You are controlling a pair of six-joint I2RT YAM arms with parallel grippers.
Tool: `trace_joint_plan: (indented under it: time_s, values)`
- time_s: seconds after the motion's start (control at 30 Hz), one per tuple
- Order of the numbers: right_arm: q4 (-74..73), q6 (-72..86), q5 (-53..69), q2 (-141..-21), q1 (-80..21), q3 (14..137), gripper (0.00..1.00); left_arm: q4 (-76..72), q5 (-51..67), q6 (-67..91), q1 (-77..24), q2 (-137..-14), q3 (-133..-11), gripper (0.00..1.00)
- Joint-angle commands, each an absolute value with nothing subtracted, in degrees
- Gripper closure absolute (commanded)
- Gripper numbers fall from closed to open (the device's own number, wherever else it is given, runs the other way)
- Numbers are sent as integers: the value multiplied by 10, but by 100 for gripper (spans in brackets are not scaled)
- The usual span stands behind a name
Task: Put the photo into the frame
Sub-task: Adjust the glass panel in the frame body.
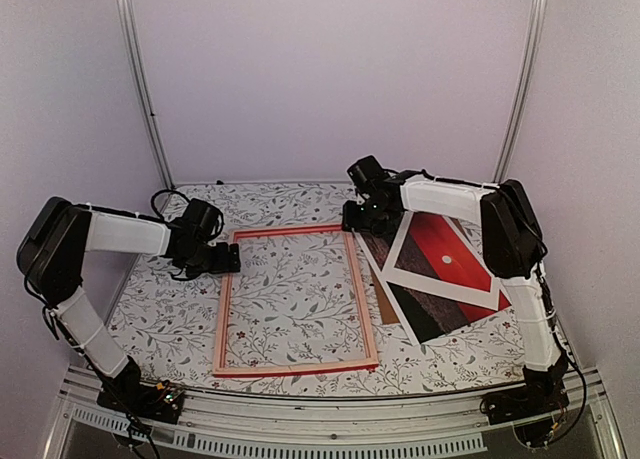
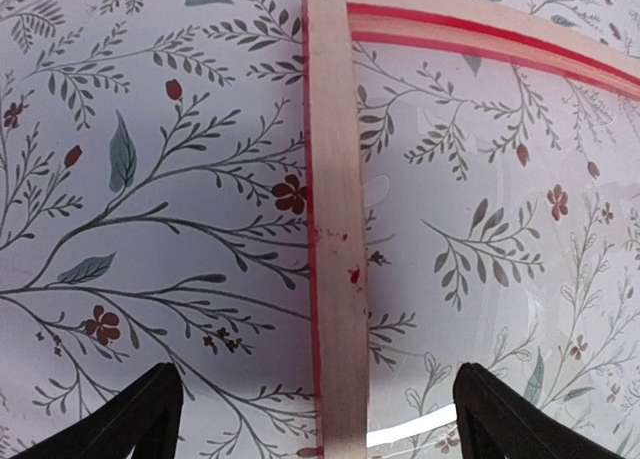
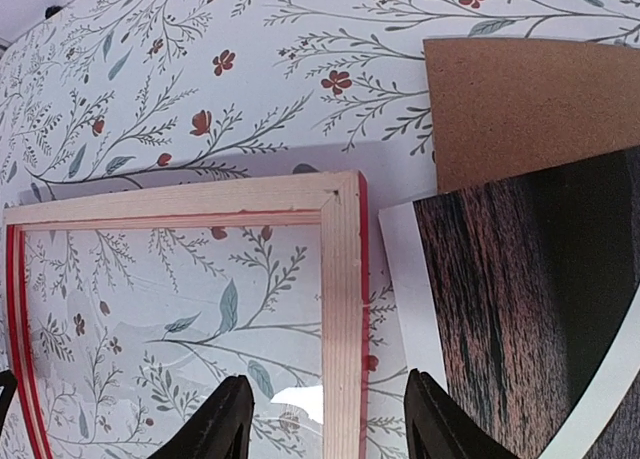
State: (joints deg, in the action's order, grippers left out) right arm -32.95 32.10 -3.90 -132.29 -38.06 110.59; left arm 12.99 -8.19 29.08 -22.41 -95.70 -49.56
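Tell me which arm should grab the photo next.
Right. The right gripper, open, sits at the frame's far-right corner beside the photo; the left gripper is across the frame from it.

Floral table (image 1: 160, 309); frame (image 1: 295, 367) flat, pale back up; photo (image 1: 445, 254), brown board (image 3: 530, 104) beside.

One frame (image 1: 223, 299), one photo (image 1: 445, 249), one brown board (image 3: 530, 109), two pincers: left pincer (image 1: 228, 260) and right pincer (image 1: 352, 219)

Narrow gap between frame (image 3: 343, 299) and photo (image 3: 510, 299)
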Motion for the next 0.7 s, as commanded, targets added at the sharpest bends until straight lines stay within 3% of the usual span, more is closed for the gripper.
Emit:
trace_joint_plan:
  time_s: [0.0, 0.67]
  values:
    - [-325, 299, -41, -1374, -376, 1160, 44, 135, -84, 286, -231, -950, -507, 3]
    - [-309, 274, -91, -1457, -370, 1233, 54, 133, -83, 283, -231, -965, -503, 3]
